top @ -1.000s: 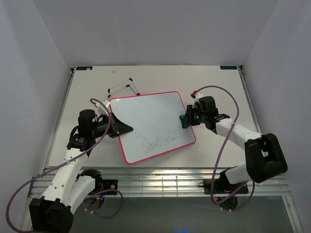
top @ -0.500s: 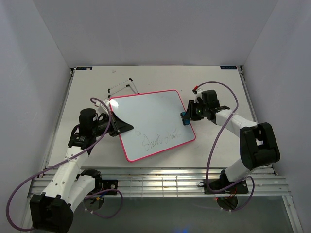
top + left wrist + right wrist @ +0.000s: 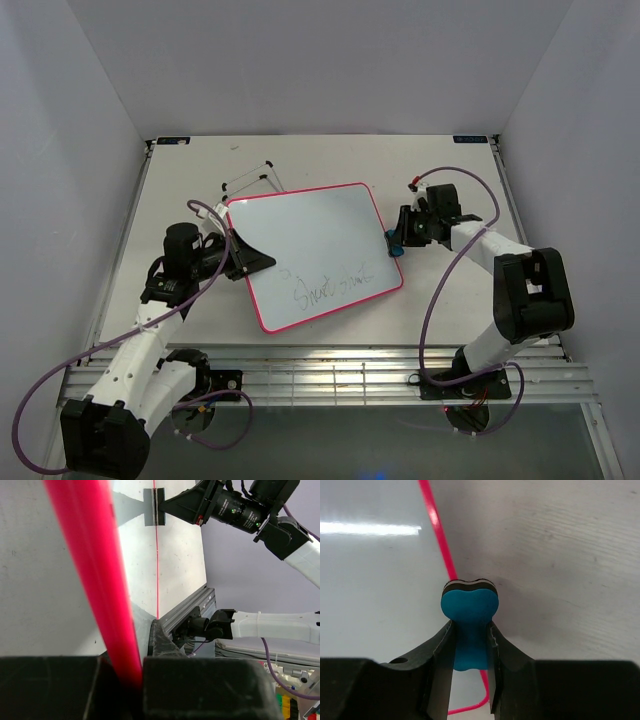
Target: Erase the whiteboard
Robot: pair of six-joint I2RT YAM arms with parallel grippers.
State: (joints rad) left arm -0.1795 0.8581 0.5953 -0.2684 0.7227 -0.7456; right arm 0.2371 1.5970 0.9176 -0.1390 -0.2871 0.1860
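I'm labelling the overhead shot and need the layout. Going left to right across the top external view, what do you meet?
left gripper → whiteboard → blue eraser → right gripper

Left tool blocks whiteboard's left edge; wire stand behind.
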